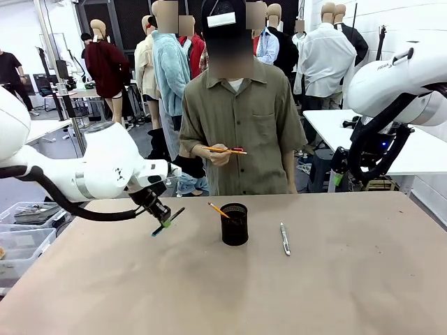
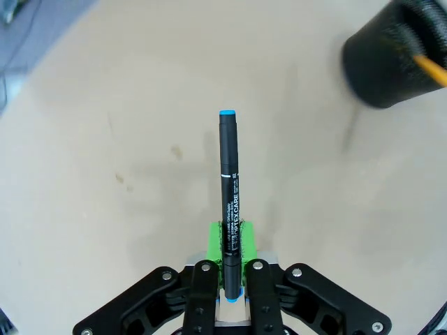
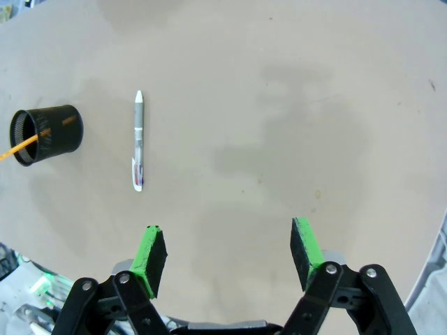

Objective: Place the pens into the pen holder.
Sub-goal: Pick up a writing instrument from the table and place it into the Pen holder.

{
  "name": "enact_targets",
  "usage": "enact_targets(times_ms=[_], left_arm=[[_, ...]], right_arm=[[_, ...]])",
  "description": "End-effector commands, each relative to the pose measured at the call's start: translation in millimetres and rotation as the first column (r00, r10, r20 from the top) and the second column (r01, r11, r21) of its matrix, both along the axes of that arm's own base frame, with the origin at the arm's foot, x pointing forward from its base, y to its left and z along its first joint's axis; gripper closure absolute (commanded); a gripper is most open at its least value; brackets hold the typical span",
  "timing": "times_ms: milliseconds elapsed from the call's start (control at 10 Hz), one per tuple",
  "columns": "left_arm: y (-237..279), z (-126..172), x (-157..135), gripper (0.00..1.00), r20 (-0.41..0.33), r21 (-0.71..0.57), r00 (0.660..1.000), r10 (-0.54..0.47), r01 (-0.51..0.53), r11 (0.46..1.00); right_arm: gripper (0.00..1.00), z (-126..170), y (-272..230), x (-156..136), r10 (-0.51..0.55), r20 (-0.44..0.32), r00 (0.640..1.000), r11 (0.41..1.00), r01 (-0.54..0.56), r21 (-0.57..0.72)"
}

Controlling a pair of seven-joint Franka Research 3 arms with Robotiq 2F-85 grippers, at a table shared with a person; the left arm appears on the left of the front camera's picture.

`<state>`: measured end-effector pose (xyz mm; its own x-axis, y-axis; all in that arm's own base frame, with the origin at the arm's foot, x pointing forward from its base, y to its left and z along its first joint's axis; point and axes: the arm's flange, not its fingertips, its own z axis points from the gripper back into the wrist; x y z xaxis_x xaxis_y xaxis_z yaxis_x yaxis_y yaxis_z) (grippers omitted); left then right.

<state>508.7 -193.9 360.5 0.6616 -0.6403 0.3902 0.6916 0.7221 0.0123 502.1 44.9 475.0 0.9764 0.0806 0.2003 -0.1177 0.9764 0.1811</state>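
Note:
My left gripper (image 1: 163, 222) is shut on a black marker with a blue end (image 2: 230, 185), held above the table left of the black mesh pen holder (image 1: 235, 224). Its green pads (image 2: 231, 241) clamp the marker's lower half. An orange pencil (image 1: 218, 209) stands in the holder (image 2: 391, 59). A silver-grey pen (image 1: 285, 239) lies on the table right of the holder (image 3: 46, 134). The person's hand holds another orange pencil (image 1: 225, 150) at chest height. My right gripper (image 3: 229, 255) is open high above the table, with the silver pen (image 3: 139, 139) far ahead of it.
The brown table (image 1: 314, 293) spreads wide around the holder. Clear plastic bins (image 1: 24, 230) sit off the table's left edge. The person (image 1: 241, 115) stands at the far side, behind the holder.

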Motion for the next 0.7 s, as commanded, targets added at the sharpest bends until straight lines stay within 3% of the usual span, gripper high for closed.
enact_targets(times_ms=[0,200,400,500,600], left_arm=[[26.1,-0.8,-15.3,1.00,0.052,-0.162,0.979,-0.198,0.204,0.966],[25.5,-1.5,-16.6,1.00,0.160,-0.272,0.924,-0.347,0.380,0.884],[22.4,-9.2,-13.8,1.00,0.172,-0.305,0.880,-0.442,0.474,0.826],[22.4,-13.7,-9.4,1.00,0.149,-0.303,0.903,-0.403,0.429,0.851],[24.7,-17.2,-6.0,1.00,0.158,-0.310,0.899,-0.409,0.438,0.844]], right_arm=[[0.11,-2.0,-0.7,1.7,0.011,0.017,1.000,1.000,-0.012,0.021],[0.11,-2.0,-0.7,1.7,0.011,0.017,1.000,1.000,-0.012,0.021],[0.11,-2.0,-0.7,1.7,0.011,0.017,1.000,1.000,-0.012,0.021],[0.11,-2.0,-0.7,1.7,0.011,0.017,1.000,1.000,-0.012,0.021],[0.11,-2.0,-0.7,1.7,0.011,0.017,1.000,1.000,-0.012,0.021]])
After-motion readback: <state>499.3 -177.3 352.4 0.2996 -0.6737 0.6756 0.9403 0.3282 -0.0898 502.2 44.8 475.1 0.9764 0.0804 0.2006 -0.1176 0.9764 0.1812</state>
